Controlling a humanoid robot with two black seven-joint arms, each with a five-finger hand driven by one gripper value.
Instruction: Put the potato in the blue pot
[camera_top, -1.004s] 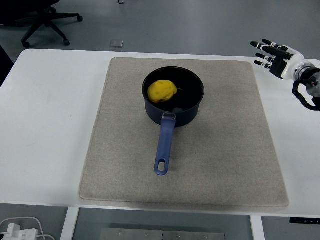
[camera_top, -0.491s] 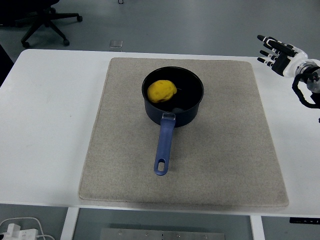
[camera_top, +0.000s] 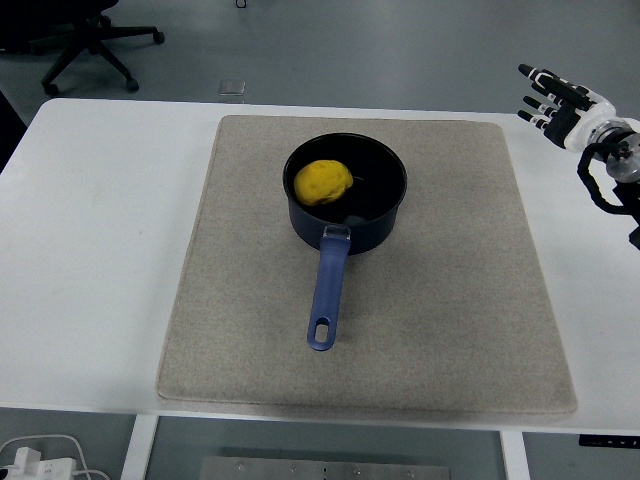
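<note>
A yellow potato (camera_top: 323, 183) lies inside the dark blue pot (camera_top: 380, 225), toward its left side. The pot stands on the far middle of a grey mat (camera_top: 450, 300), its blue handle (camera_top: 327, 292) pointing toward the near edge. My right hand (camera_top: 553, 99) is at the far right edge, above the white table and well clear of the pot. Its fingers are spread and it holds nothing. The left arm is out of view.
The white table (camera_top: 100, 230) extends around the mat. A black office chair (camera_top: 85, 40) stands on the floor beyond the table's far left. A white plug and cable (camera_top: 40, 460) lie below the near left edge.
My right hand has drawn back to the right and slightly up, away from the mat. The pot and potato have not moved.
</note>
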